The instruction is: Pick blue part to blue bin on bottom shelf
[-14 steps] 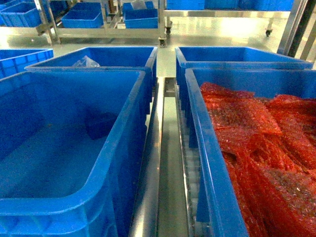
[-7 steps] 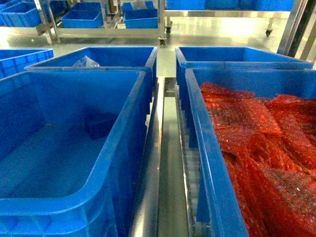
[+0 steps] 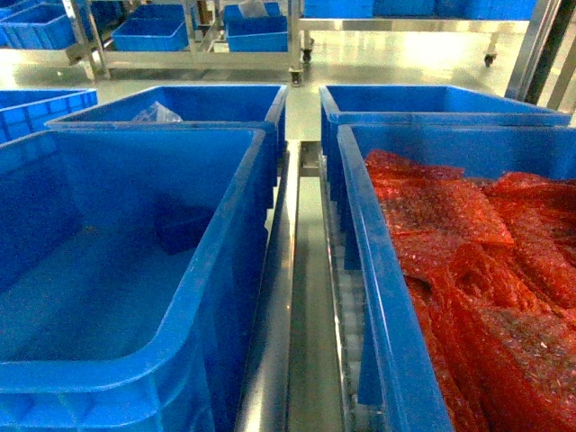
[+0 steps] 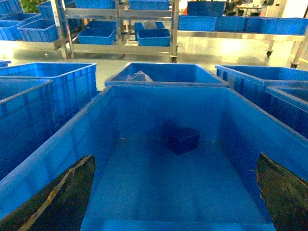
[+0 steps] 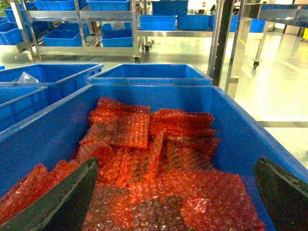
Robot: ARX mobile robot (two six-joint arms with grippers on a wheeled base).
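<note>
Lying flat on the blue bin (image 4: 72, 139) floor at 12 o'clock from the wide-open left gripper (image 4: 175, 192), the blue part (image 4: 183, 140) looks rigid, light, probably slick; pinch its short edges.

- Comparison of the head view across the three moments showed no displacement of any object.
- The blue part (image 3: 183, 225) was found at the same spot on the floor of the blue bin (image 3: 216, 270), toward its far wall.
- The red bubble-wrap bags (image 3: 468, 270) showed no shift in the neighbouring crate (image 3: 373, 270).
- No arm or gripper entered the head view at any of the moments.
</note>
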